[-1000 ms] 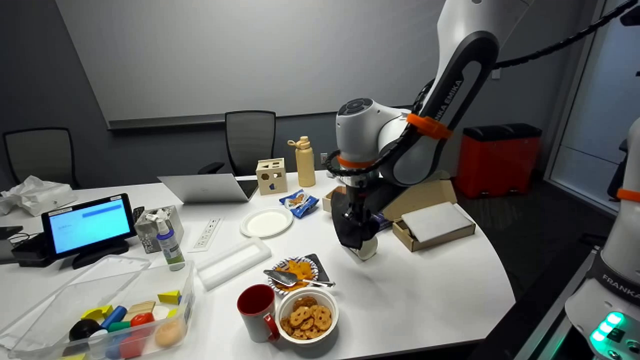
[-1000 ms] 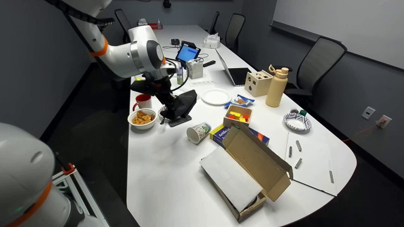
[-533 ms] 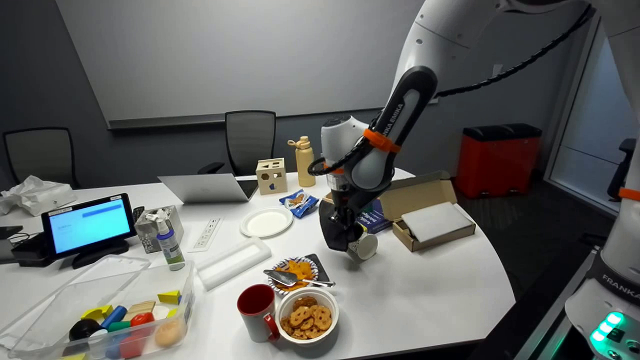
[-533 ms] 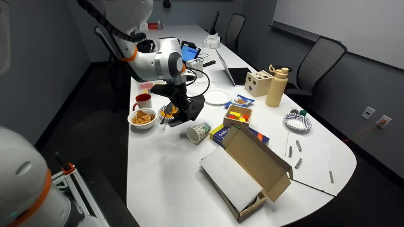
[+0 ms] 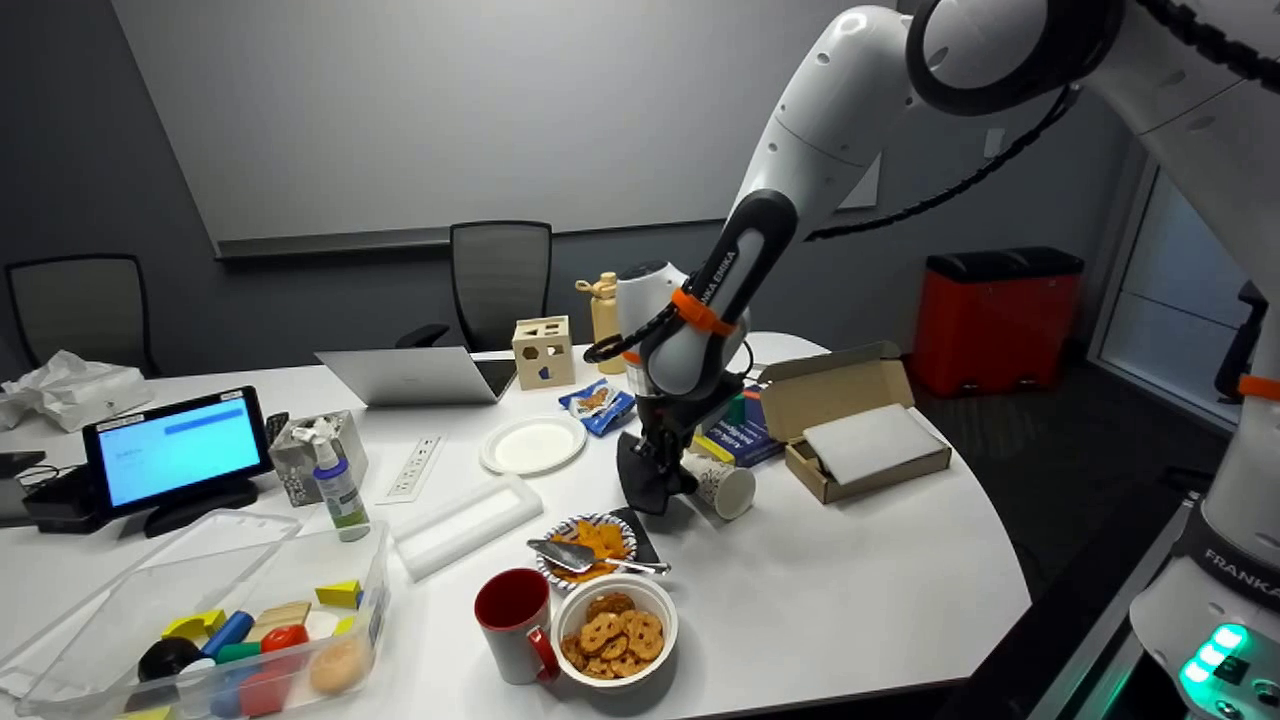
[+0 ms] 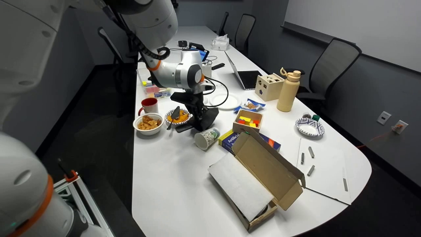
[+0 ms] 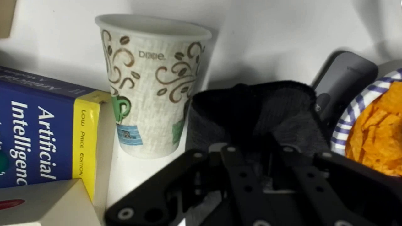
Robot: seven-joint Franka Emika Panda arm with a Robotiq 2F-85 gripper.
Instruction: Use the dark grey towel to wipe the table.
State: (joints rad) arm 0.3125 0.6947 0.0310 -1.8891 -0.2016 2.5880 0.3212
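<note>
By the gripper (image 7: 258, 149), the dark grey towel (image 7: 290, 117) is held pinched between the fingers, its folds spread beyond the tips, just beside the paper cup (image 7: 149, 81).

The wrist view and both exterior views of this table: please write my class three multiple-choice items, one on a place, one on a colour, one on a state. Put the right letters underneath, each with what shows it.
1) In the wrist view, where is the dark grey towel relative to the paper cup and the orange chips?
A) Left of both
B) Between them
C) Right of both

2) What colour is the inside of the mug?
A) Green
B) Blue
C) Red

3) The paper cup is:
A) on its side
B) upright
C) crushed flat

1 B: the paper cup shows to its left, the orange chips to its right.
2 C: the red lining shows in both exterior views.
3 A: in both exterior views its open mouth faces sideways.
</note>
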